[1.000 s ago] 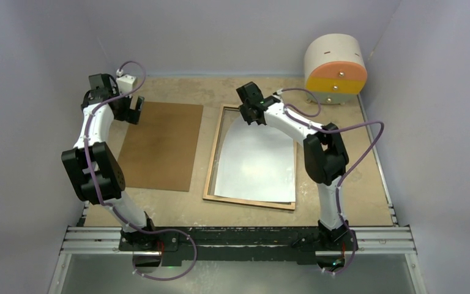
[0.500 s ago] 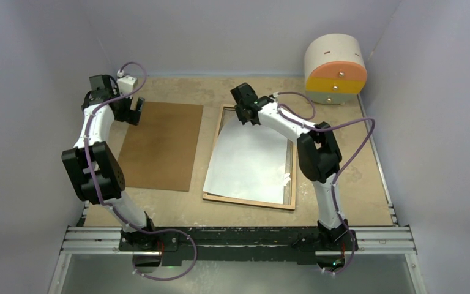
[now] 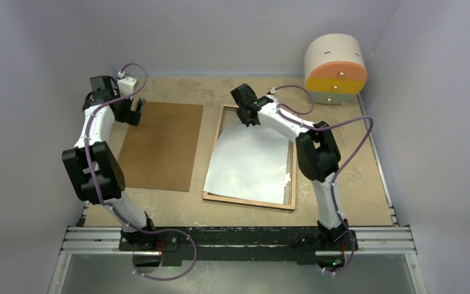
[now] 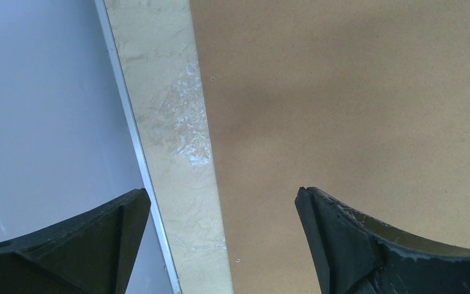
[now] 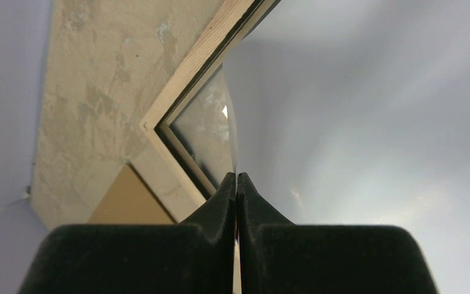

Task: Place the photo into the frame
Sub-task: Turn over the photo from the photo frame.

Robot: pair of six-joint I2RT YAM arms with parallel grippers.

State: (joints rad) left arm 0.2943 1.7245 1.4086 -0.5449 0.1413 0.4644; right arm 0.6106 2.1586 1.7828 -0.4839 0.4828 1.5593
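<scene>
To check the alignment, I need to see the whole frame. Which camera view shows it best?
Top external: the frame shows nearly whole. Right wrist shows only one corner, beside the photo that the right end effector pinches. Left wrist shows none of it, just the brown board, bare table and wall.

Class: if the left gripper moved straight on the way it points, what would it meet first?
The open left gripper would probably meet the brown board near its left edge, or the bare table beside it; depth is unclear.
</scene>
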